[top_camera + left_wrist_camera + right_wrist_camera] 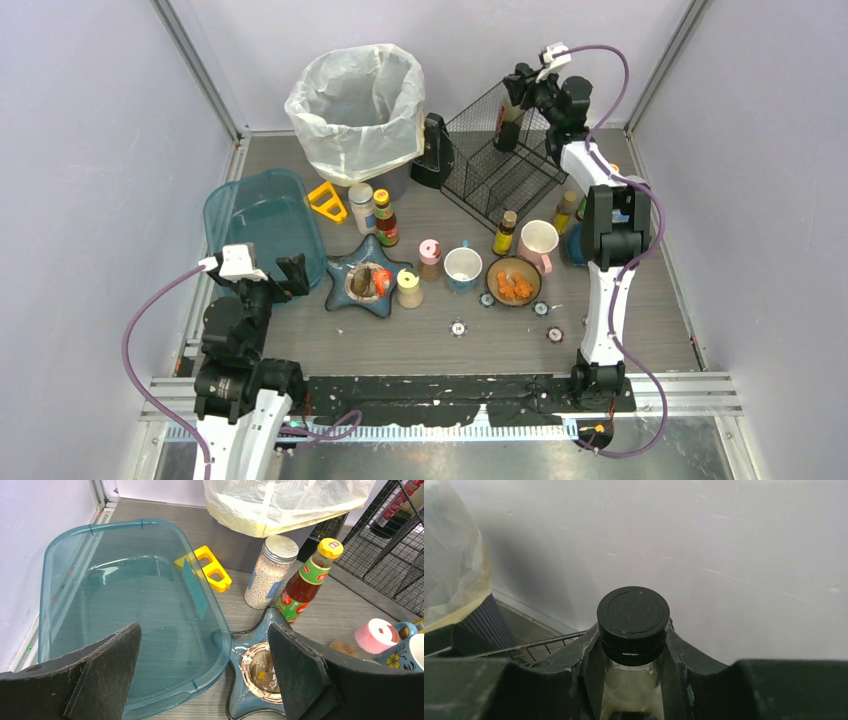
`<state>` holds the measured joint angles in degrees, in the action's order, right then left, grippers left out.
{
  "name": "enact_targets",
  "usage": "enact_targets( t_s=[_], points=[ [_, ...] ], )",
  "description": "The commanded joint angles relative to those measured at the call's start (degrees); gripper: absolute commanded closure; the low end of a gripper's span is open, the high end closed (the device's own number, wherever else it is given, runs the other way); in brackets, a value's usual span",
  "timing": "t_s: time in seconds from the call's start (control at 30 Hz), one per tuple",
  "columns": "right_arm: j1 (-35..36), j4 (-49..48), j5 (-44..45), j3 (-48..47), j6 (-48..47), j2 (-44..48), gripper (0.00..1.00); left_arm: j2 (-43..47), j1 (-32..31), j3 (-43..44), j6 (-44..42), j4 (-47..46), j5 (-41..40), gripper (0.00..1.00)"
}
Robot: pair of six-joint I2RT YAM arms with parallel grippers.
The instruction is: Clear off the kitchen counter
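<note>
The kitchen counter [400, 345] is a dark grey wood-grain tabletop crowded with items. My right gripper [520, 95] is at the far back, at the top of the black wire rack [495, 155]. In the right wrist view it [633, 655] is shut on the neck of a glass bottle with a black cap [633, 615]. My left gripper [272, 275] is open and empty, high over the near rim of the teal tub [255, 215]. In the left wrist view its fingers [107, 667] stand wide apart over the tub [125, 600] and a blue star-shaped dish [247, 685].
A bin with a white bag [355, 105] stands at the back. A yellow tool [327, 203], a bead jar [361, 207] and a sauce bottle [385, 218] stand near it. Mugs [462, 268], a bowl of orange food [513, 282], small jars and loose caps [458, 327] fill the middle.
</note>
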<state>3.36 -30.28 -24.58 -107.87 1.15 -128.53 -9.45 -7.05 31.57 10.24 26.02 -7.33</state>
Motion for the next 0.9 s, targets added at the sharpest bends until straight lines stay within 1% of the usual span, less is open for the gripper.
enact_targets(
  t_s=[0.0, 0.23, 0.43, 0.5, 0.53, 0.63, 0.67, 0.77, 0.83, 0.87],
  points=[
    [-0.99, -17.06, -3.79, 0.98, -0.38, 2.53, 0.95, -0.65, 0.36, 1.74, -0.40, -1.59, 1.22, 0.01],
    [-2.51, -17.41, -7.74, 0.94, 1.20, 0.35, 0.95, -0.58, 0.41, 1.65, -0.40, -1.67, 1.61, 0.01],
    [-2.49, -14.81, -4.19, 1.56, -1.51, -0.60, 0.94, -0.18, 0.45, 1.64, -0.40, -1.60, 1.31, 0.01],
    [-2.55, -14.55, -3.10, 2.06, -2.67, -0.45, 0.87, -0.06, 0.44, 1.59, -0.40, -1.59, 1.26, 0.01],
    [-2.56, -14.50, -2.64, 2.23, -2.70, -0.34, 0.80, 0.04, 0.46, 1.58, -0.39, -1.59, 1.25, 0.01],
    [-2.55, -13.44, -2.81, 2.60, -2.73, 0.46, 0.75, 0.18, 0.43, 1.60, -0.32, -1.59, 1.23, 0.01],
    [-2.56, -13.11, -2.92, 2.59, -2.73, 0.60, 0.69, 0.22, 0.46, 1.59, -0.31, -1.59, 1.26, 0.01],
    [-2.52, -11.97, -3.00, 3.10, -2.84, 1.86, 0.57, 0.69, 0.46, 1.64, -0.31, -1.49, 1.35, 0.01],
    [-2.51, -11.13, -2.93, 3.31, -2.98, 2.60, 0.50, 1.06, 0.43, 1.59, -0.27, -1.49, 1.31, 0.01],
    [-2.54, -10.82, -2.87, 3.34, -2.99, 2.77, 0.49, 1.29, 0.45, 1.50, -0.16, -1.51, 1.34, 0.01]
  ],
)
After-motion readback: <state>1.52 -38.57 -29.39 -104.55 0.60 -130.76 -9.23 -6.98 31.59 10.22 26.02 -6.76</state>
